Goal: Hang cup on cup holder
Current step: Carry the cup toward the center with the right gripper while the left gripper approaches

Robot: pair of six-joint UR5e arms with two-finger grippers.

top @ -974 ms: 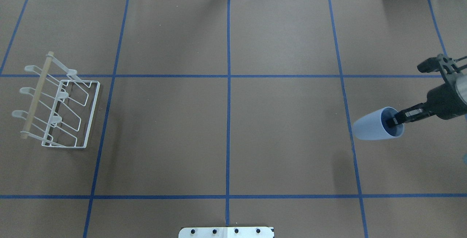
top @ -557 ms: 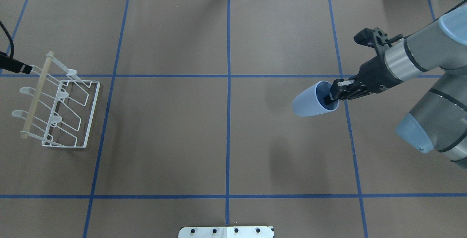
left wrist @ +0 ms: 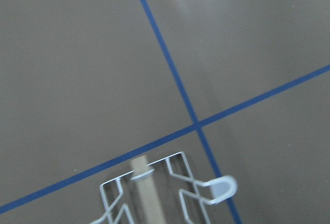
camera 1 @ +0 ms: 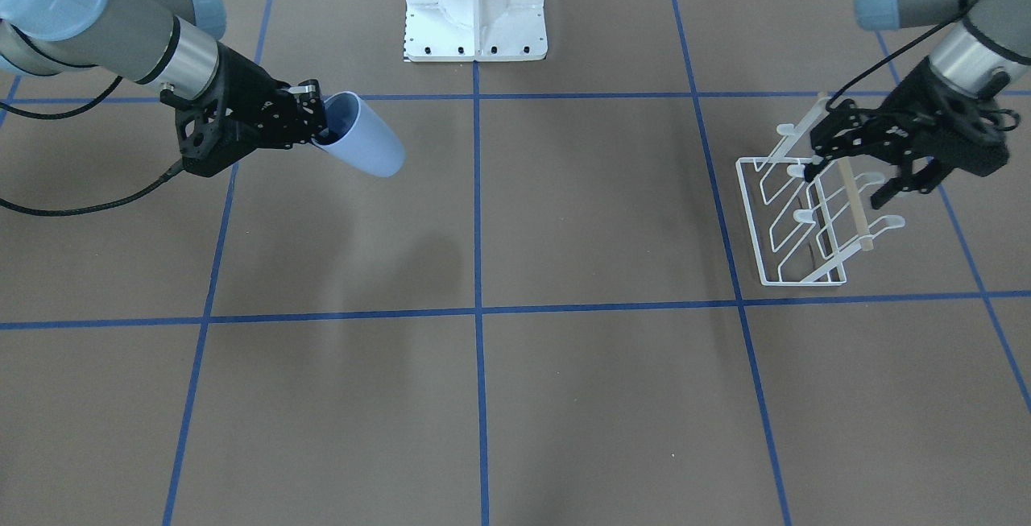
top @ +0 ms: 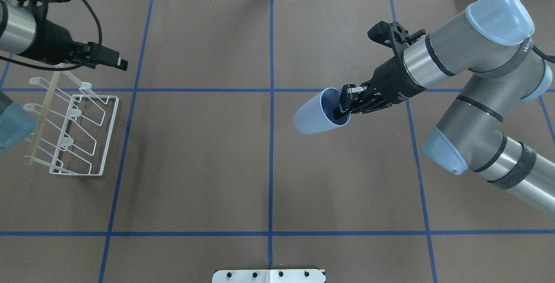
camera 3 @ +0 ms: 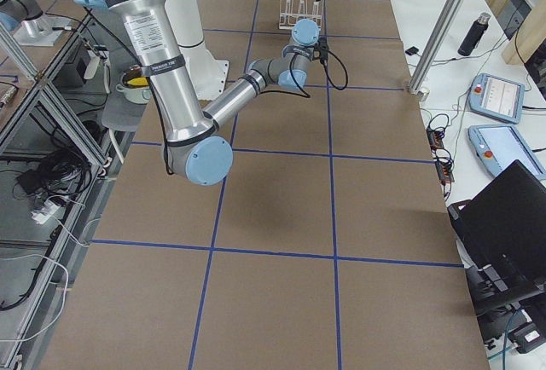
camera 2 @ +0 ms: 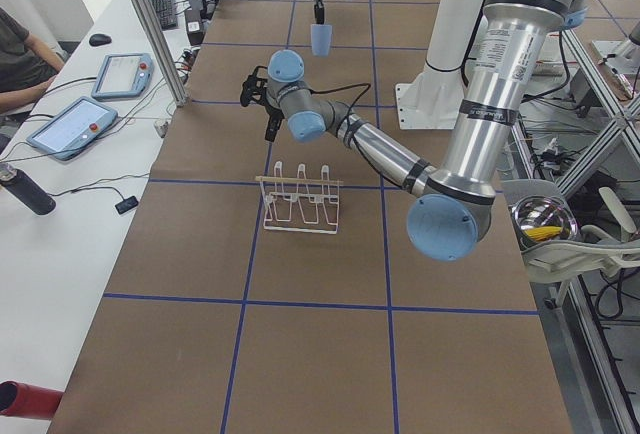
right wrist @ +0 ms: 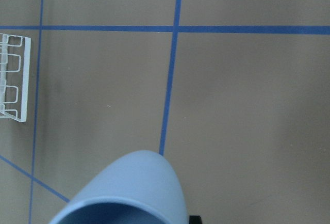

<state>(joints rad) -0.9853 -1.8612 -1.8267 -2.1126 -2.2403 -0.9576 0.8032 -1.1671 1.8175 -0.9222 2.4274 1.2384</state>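
Carry stage: cup (top: pixel 314 116) pinched by rim in right gripper (top: pixel 342 110), tilted in mid-air over right half, well apart from rack (top: pixel 42 118) at far left; left gripper (camera 1: pixel 850 178) spread wide & empty over rack's far end; next, prob. carry across & slip mouth over a prong (top: pixel 66 142).

Table (top: pixel 195 144): brown cover, blue tape grid.
Rack (top: pixel 44 114): standing on its left part.
Pedestal (camera 1: pixel 475 10): robot-side edge, middle.

You'll find the pale blue tapered plastic tumbler (top: pixel 314 116) tilted above the desk's right half, its rim pinched in the right gripper (top: pixel 342 107). The white wire rack with its wooden rod (top: pixel 95 96) stands by the left edge.
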